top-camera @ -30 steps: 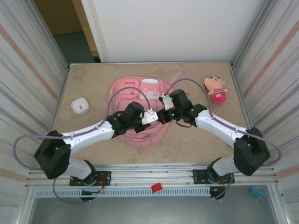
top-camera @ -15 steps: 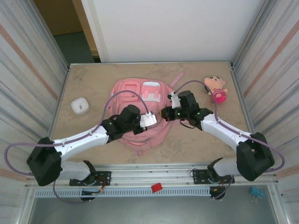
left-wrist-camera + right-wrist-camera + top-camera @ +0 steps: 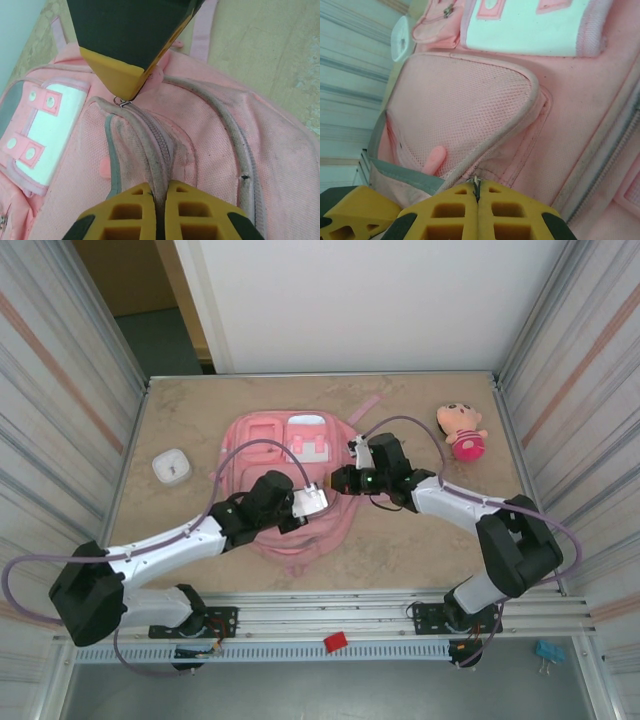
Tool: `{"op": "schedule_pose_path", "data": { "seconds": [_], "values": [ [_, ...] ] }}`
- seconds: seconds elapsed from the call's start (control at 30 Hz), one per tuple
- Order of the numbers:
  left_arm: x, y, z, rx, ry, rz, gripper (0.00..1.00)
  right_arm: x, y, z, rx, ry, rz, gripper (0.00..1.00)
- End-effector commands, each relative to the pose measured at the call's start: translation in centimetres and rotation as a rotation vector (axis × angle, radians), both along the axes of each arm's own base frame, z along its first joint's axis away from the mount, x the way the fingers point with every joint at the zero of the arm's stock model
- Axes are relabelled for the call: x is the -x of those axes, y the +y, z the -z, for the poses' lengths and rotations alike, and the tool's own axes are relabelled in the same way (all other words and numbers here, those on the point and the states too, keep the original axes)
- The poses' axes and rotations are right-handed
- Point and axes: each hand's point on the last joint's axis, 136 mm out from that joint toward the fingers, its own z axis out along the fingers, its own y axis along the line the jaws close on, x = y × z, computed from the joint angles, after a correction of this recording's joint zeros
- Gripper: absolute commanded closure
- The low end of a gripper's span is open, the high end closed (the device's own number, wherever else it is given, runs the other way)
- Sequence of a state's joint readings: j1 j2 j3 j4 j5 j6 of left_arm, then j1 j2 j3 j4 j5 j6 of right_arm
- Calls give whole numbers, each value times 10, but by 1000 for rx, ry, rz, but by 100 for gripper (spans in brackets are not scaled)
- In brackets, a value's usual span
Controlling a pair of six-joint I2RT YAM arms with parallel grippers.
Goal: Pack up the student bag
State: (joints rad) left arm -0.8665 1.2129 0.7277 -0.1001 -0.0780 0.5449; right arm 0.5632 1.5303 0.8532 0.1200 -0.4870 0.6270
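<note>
left gripper [image 3: 159, 189]: pinching student bag [image 3: 280, 150] zip seam [image 3: 152, 145] | right gripper [image 3: 477, 189]: clamped, seemingly on zip pull [image 3: 476, 181]

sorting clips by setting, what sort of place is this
Probably a robot lab test cell, not a classroom: left arm and right arm mounted on a rail, a table boxed in by panelled walls, with a bag and doll as props.

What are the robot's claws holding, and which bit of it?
Both pinch the student bag: the left claw grips the front pocket's zip seam, the right claw its little metal zip pull.
</note>
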Motion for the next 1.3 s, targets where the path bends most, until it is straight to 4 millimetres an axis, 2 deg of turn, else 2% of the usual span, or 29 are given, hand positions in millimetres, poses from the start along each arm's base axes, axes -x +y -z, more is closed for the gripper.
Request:
{"op": "schedule_pose_path", "data": {
  "seconds": [0.0, 0.23, 0.4, 0.5, 0.7, 0.8, 0.9, 1.0, 1.07, 1.1, 1.17, 1.2, 1.23, 1.27],
  "values": [
    [35, -16, -33, 158, 32, 120, 99, -59, -31, -6, 70, -114, 255, 100],
    [32, -12, -38, 194, 28, 68, 96, -51, -38, -23, 50, -149, 277, 100],
    [36, -30, -45, 226, 37, 157, 97, -40, -49, -34, 76, -173, 281, 100],
    [45, -44, -55, 263, 52, 241, 98, -34, -63, -33, 94, -178, 313, 100],
    [62, -62, -73, 336, 35, 397, 99, -27, -87, -15, 91, -127, 368, 100],
    [58, -69, -70, 314, 41, 410, 99, -23, -95, -13, 88, -124, 397, 100],
    [62, -76, -67, 303, 61, 467, 99, -19, -123, -7, 126, -104, 546, 100],
    [70, -83, -70, 312, 55, 546, 99, -11, -134, -11, 110, -119, 571, 100],
    [60, -87, -68, 301, 34, 523, 99, -5, -140, -13, 126, -114, 560, 100],
    [53, -89, -67, 289, 32, 507, 98, -3, -142, -15, 135, -115, 553, 100],
    [40, -95, -66, 269, 43, 469, 90, 5, -148, -20, 163, -120, 551, 89],
    [36, -97, -67, 268, 52, 449, 83, 8, -151, -23, 170, -126, 555, 84],
    [32, -99, -71, 281, 66, 424, 73, 11, -154, -25, 178, -130, 557, 78],
    [28, -100, -77, 301, 85, 392, 61, 15, -158, -36, 165, -158, 563, 67]
  ]
}}
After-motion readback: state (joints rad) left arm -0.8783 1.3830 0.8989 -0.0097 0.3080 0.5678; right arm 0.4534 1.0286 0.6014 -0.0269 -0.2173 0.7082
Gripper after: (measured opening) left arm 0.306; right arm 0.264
